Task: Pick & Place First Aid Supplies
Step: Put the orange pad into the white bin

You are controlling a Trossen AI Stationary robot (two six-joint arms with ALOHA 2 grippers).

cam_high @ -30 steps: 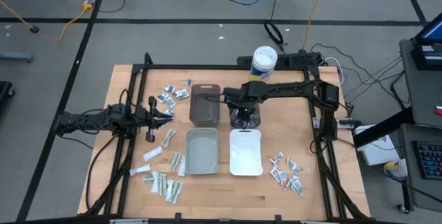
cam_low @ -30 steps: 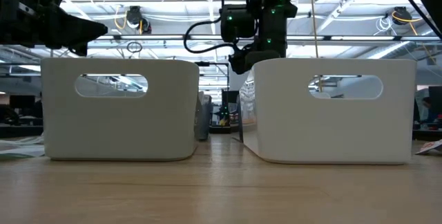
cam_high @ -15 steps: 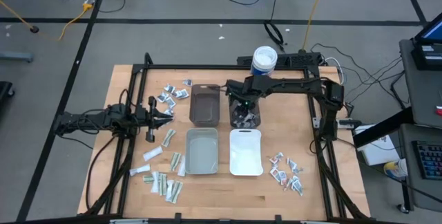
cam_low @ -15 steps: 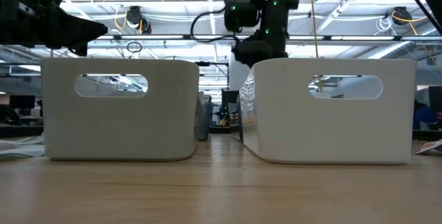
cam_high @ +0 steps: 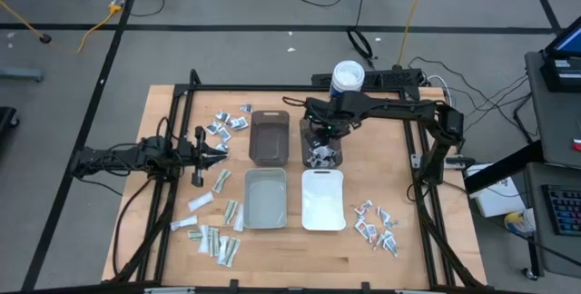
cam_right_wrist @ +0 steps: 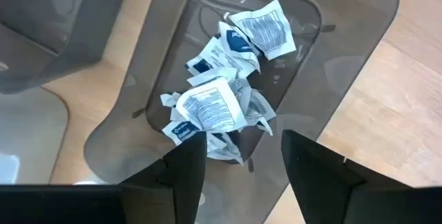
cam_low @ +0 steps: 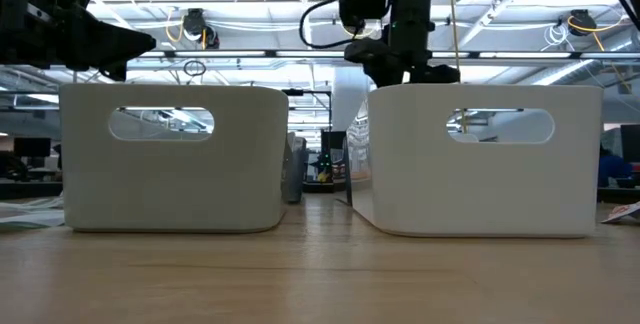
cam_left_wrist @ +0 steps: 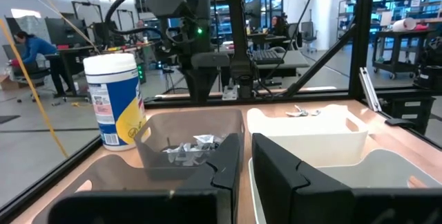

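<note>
Right gripper [cam_high: 320, 137] risen, empty fingers parted, wrist view reveals packets [cam_right_wrist: 224, 106] in bin [cam_right_wrist: 345, 16].

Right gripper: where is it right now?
In the high view the right gripper hangs open over the dark bin with packets inside, behind the white bin and near the tub.

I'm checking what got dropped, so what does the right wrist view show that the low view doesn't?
Only the right wrist view shows the crumpled packets piled inside the clear bin, with the right gripper open above them. Only the low view shows the two white bins side-on, their walls hiding any contents. Both show the right arm's fingers over the bins.
</note>
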